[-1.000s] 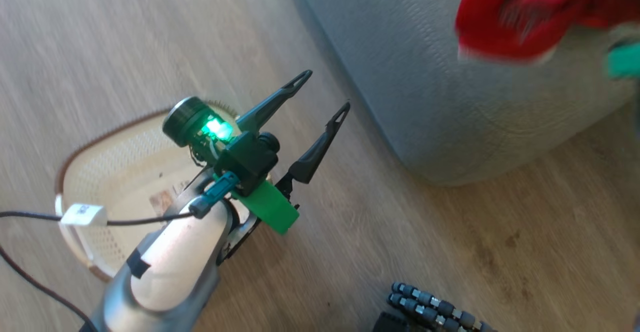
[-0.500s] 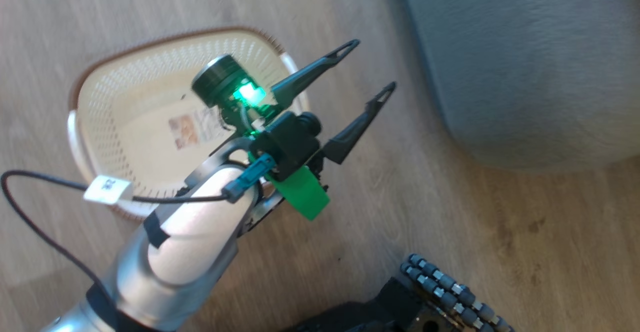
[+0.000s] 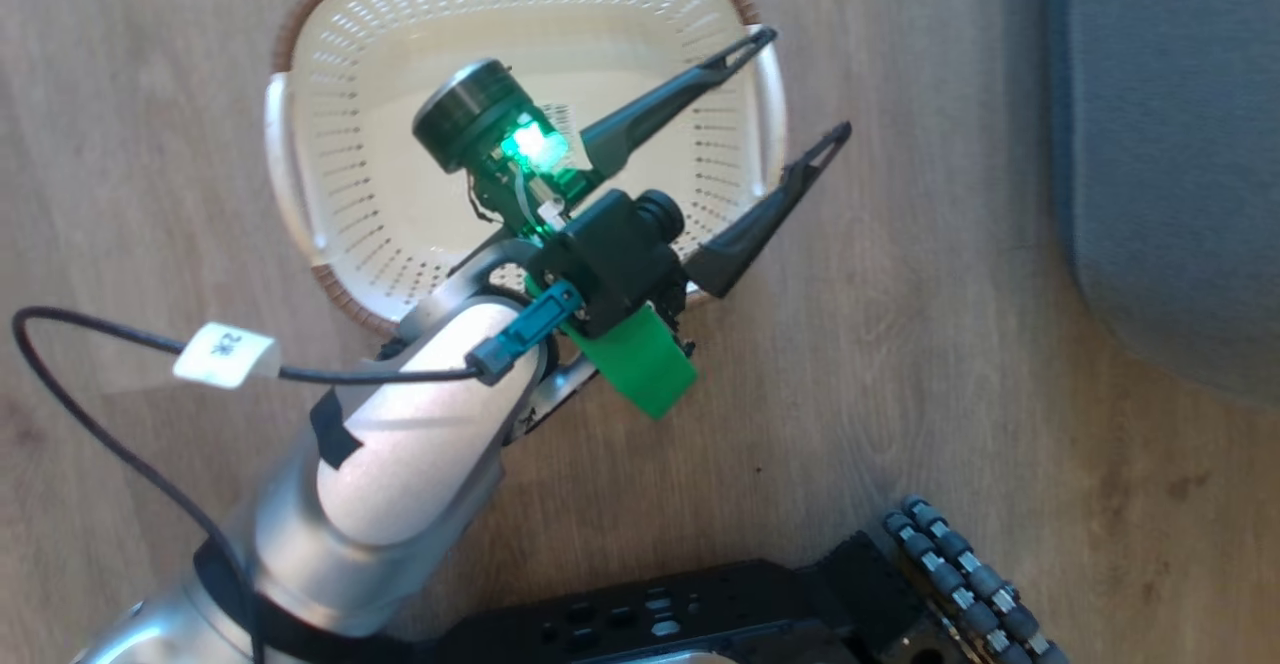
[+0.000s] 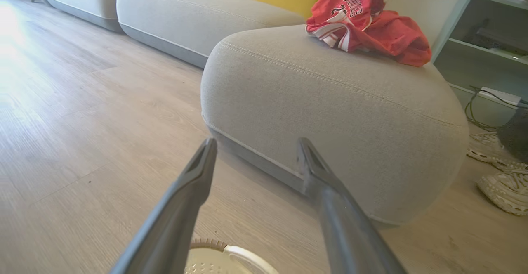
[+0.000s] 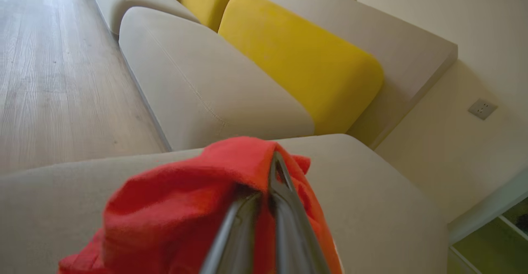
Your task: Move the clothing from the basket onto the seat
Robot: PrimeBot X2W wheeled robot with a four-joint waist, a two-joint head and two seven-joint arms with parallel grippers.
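the robot's left jaws stand wide apart and hold nothing, their two dark fingers (image 3: 670, 99) reaching across the right-hand side of the basket (image 3: 340, 144). the basket sits on the wood floor (image 3: 900, 364), its perforated cream walls and brown rim turned up to the head camera. one fingertip lies over the basket's white side handle, the other over bare floor just beyond the rim. a black cable carrying a white tag (image 3: 225, 354) loops off the pale left forearm.

from the left wrist, a corner of the basket shows at the bottom edge between the spread fingers. the grey seat (image 4: 330, 113) bulges just ahead, near the basket. the clothing (image 4: 371, 26), bright red with white stripe trim and white lettering, is heaped on the far top of the seat.

the right jaws are pressed together on a fold of the red clothing, the fingers (image 5: 288, 216) buried in the fabric above the seat cushion. yellow back cushions (image 5: 301, 55) line the sofa beyond, and pale shoes (image 4: 503, 183) lie on the floor past the seat's end.
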